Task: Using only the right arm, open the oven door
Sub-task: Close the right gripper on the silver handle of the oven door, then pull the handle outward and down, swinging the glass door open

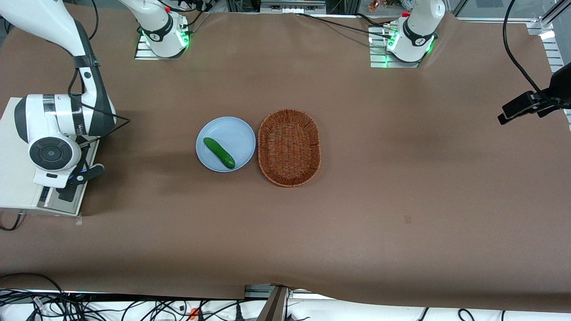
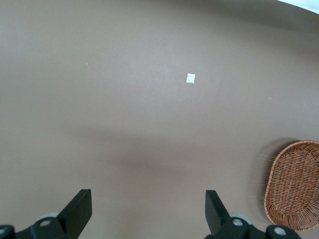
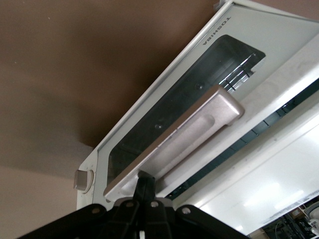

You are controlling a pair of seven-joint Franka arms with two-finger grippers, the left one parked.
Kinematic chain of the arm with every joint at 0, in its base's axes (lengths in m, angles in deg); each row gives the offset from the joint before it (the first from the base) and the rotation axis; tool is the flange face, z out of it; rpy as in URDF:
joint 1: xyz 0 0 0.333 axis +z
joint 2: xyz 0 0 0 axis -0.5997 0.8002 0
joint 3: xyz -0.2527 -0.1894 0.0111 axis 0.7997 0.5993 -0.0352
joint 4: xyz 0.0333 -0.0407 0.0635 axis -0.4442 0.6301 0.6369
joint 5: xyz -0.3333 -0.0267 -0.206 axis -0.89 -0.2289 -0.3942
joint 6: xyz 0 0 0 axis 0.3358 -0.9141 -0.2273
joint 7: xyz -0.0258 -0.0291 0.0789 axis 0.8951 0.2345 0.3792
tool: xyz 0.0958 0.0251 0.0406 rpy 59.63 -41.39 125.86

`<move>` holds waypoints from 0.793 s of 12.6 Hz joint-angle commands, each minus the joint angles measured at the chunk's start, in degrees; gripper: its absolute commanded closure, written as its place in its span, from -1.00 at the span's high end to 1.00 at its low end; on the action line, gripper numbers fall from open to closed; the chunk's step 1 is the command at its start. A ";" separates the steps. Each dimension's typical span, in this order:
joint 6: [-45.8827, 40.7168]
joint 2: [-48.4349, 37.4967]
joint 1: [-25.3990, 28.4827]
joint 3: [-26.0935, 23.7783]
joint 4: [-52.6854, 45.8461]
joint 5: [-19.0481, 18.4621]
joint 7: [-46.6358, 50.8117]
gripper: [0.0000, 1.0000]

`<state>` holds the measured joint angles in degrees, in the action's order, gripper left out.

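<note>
1. Gripper: at the silver bar handle of the oven door; the fingers are pinched together, against the handle's edge.
2. Oven door: tilted off the oven body, with a dark gap between them. The oven sits at the working arm's end of the table.
3. Right arm: wrist hangs over the oven, covering most of it.
4. Well apart from the oven, mid-table: blue plate with cucumber on it, wicker basket just beside the plate.
</note>
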<state>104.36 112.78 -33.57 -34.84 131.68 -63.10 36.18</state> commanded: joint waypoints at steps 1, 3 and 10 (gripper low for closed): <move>4.80 5.35 -0.82 -0.27 -1.10 3.39 1.69 -1.00; 5.15 5.88 -0.56 -0.27 -1.10 5.58 1.87 -1.00; 7.70 7.81 -0.12 -0.35 -1.10 8.83 3.63 -1.00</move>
<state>107.68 116.29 -31.68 -36.70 130.88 -53.74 40.19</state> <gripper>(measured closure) 0.991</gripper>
